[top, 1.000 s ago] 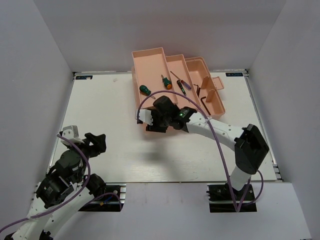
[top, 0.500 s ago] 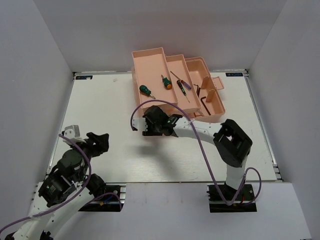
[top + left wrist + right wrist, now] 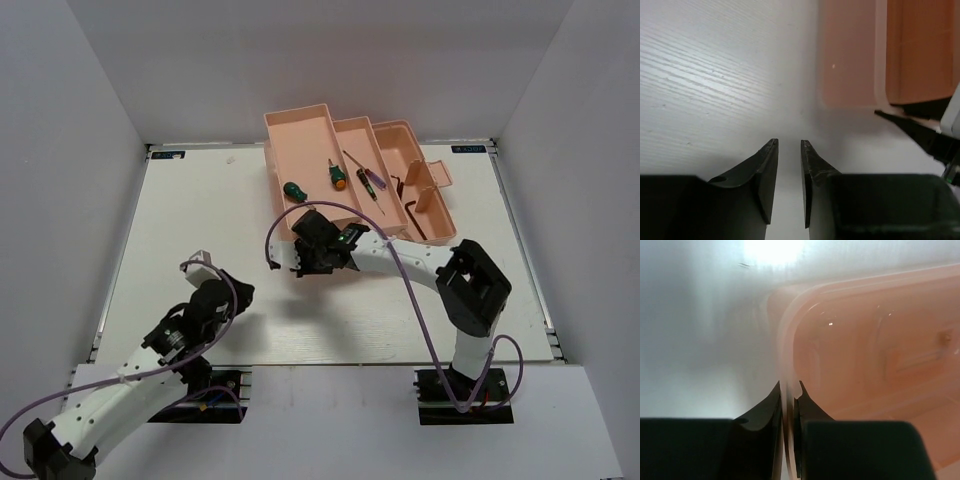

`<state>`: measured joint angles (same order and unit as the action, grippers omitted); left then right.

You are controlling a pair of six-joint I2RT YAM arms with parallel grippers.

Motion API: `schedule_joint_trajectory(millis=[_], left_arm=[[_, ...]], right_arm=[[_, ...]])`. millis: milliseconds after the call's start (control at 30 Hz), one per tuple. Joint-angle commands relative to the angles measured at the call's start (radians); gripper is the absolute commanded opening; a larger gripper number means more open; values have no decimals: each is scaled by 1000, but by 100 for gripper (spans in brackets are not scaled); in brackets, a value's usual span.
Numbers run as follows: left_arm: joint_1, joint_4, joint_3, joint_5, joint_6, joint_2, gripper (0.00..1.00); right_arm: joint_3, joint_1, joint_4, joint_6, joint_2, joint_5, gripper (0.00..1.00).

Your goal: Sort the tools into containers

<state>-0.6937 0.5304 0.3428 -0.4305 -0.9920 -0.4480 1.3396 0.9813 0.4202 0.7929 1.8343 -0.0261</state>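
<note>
Top view: the pink toolbox [image 3: 300, 140] sits open at the far middle of the table [image 3: 200, 220], its trays stepped out side by side; a stubby green screwdriver [image 3: 293, 189] lies in the left tray with a second one [image 3: 337, 176], a slim screwdriver [image 3: 370, 182] in the middle tray, and dark hex keys [image 3: 412, 215] in the right one; the right gripper [image 3: 308, 248] reaches across, low and stretched out, to the box's near left corner; the left gripper [image 3: 232, 295] hangs over bare table, well apart from the box.

Left wrist view: the left gripper [image 3: 789, 142] has its fingers drawn near each other with a narrow gap and nothing between them; the toolbox [image 3: 850, 55] lies ahead and to the right.

Right wrist view: the right gripper [image 3: 788, 387] pinches the thin rim of the toolbox [image 3: 860, 340].

The box looks light, with thin, smooth walls likely to flex; a grip near the corner, where the rim should be stiffest, seems best; the loose tools would probably slide if the box tilts or jerks.
</note>
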Motion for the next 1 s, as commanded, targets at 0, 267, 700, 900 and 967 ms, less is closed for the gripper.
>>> schedule_joint_trajectory(millis=[0,267,700,900,967], left_arm=[[2,-171,4,-30,-66,-67,36],[2,-446,-92,12,-157,-270,43],[57,-961,-79,105,-117,-705,38],[128,-1249,-59,258,-108,-888,49],[160,-1372,-73,318,-108,-963,56]], right_arm=[[88,8,-17,-75,-134,9,0],[256,0,78,-184,-204,71,0],[182,-12,91,-288,-290,156,0],[122,-20,80,-311,-328,186,0],[99,-20,80,-314,-331,193,0]])
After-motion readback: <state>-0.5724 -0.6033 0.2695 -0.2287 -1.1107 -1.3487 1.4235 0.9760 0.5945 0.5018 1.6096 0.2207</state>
